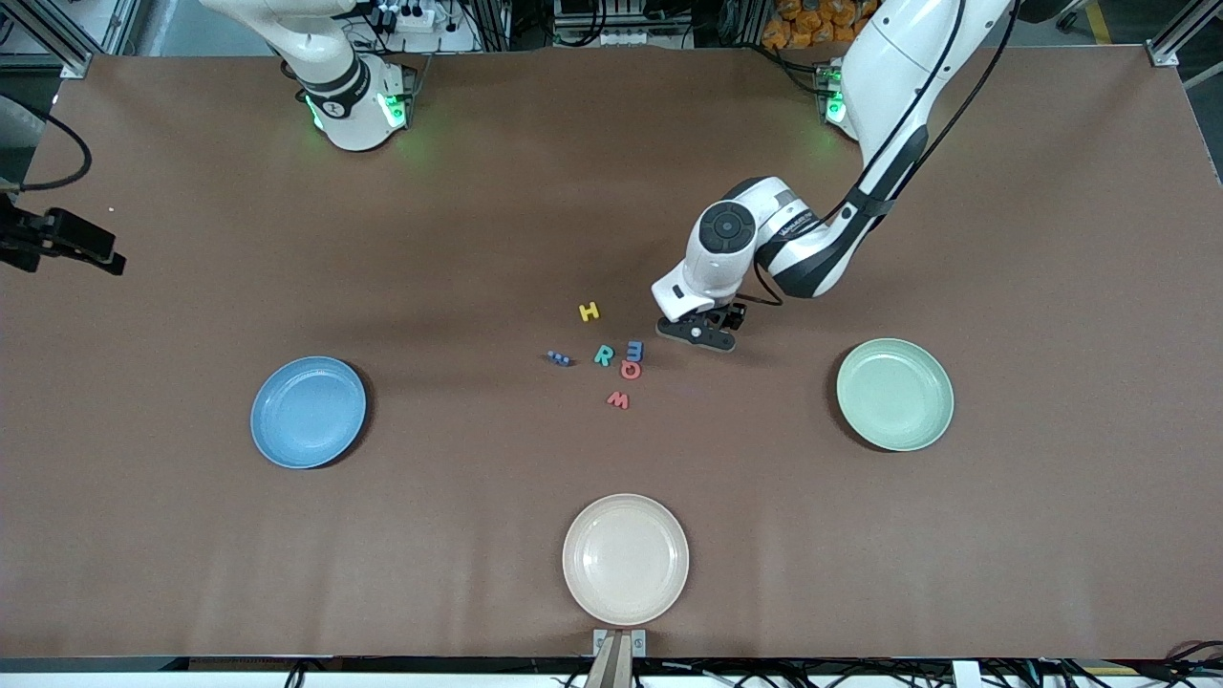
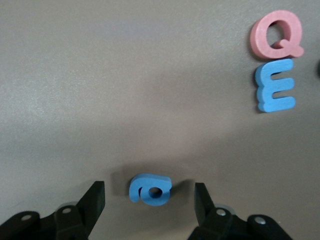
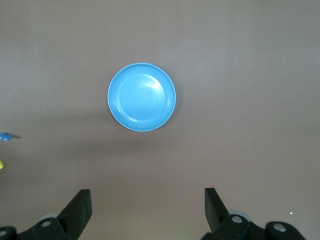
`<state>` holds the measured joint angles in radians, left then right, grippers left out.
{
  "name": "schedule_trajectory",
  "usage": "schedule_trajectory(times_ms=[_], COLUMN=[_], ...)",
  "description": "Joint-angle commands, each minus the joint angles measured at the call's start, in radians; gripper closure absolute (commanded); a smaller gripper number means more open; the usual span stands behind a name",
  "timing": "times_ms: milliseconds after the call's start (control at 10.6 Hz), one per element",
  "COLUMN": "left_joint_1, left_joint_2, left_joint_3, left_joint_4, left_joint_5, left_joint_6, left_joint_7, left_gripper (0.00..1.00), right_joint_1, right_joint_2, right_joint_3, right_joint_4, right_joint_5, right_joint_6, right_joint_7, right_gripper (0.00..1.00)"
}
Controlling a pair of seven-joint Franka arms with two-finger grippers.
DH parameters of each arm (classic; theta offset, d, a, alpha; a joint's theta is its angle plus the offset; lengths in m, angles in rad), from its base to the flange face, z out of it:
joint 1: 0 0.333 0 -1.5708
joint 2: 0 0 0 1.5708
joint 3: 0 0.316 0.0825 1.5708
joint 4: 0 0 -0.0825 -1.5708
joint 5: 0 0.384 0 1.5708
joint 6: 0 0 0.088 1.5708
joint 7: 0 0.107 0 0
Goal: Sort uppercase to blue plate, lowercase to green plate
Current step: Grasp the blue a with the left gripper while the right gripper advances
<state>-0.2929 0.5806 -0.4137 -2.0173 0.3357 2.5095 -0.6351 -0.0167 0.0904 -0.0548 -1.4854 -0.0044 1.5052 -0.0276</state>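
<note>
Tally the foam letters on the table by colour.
Yellow: 1, the H
Teal: 1, the R
Red: 2, the Q and the w
Blue: 3, the m, the zigzag letter and the a between the left gripper jaws
Total: 7

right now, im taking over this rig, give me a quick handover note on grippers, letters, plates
Left gripper: low at the table, fingers either side of the blue a, not yet gripping it.
Right gripper: open, holding nothing, looking down on the blue plate; that arm is moving.
Letters: yellow H, teal R, red Q, blue m, red w and a small blue letter are clustered mid-table.
Done: nothing; the blue plate and green plate hold no letters.
Left: every letter.
</note>
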Motion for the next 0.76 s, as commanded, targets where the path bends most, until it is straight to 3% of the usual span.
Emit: schedule_trajectory(times_ms=[0, 378, 661], left_joint_1=[-0.002, -0.006, -0.005], left_joint_2=[0.011, 0.022, 0.025], left_joint_3=[0.003, 0.006, 0.006], left_joint_4=[0.012, 0.014, 0.014], left_joint_5=[0.036, 0.036, 0.036], left_joint_6=[0.005, 0.005, 0.003], left_joint_7=[-0.041, -0.041, -0.04], left_gripper=[0.21, 0.32, 0.37], right_joint_1=[0.001, -0.014, -0.005], right_joint_2=[0.101, 0.228, 0.302], right_joint_3=[0.004, 0.004, 0.006], right_joint_4=[0.013, 0.004, -0.009], right_joint_5=[0.009, 0.009, 0.011], right_joint_6=[0.006, 0.038, 0.139], right_joint_7=[-0.002, -0.003, -0.003], right_gripper=[0.0, 0.0, 0.0])
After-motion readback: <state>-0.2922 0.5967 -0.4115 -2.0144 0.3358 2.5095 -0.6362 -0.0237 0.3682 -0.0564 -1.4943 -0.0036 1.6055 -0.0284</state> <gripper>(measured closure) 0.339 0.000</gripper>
